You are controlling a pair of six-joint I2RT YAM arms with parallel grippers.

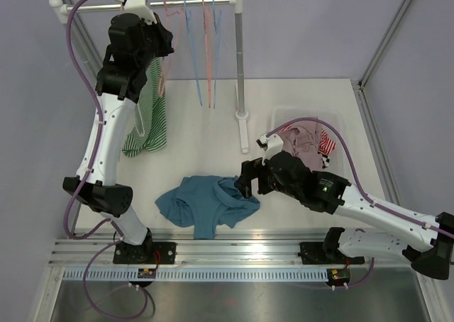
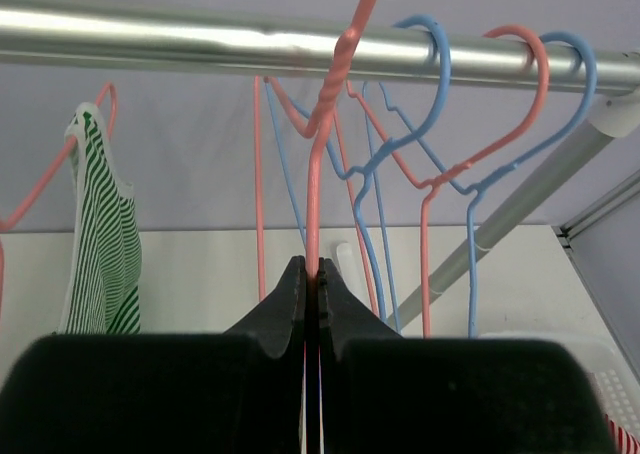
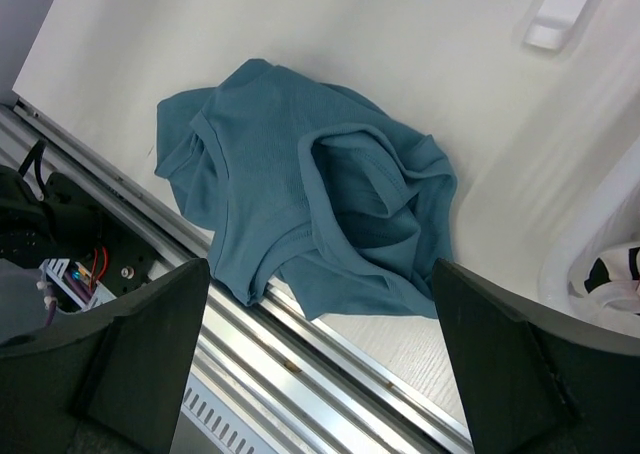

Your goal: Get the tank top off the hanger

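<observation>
**A:** Where is the tank top?

**B:** Your blue tank top lies crumpled on the near middle of the tabletop. It has come off its hanger.

**A:** And my left fingers?

**B:** Your left fingers are up at the rail, pressed together on a thin pink wire that rises through a twisted neck to a hook over the rail. A green-striped garment is just to their left. You cannot tell from the wrist view whether that wire belongs to that garment's hanger. More pink and blue hangers hang bare to the right.

**A:** The right side?

**B:** Your right fingers are spread wide with nothing between them, well above the near middle of the tabletop. The crumpled blue tank top lies right below them, its near edge touching the metal rails at the tabletop's near edge. A white basket with clothes in it sits on the right.
</observation>
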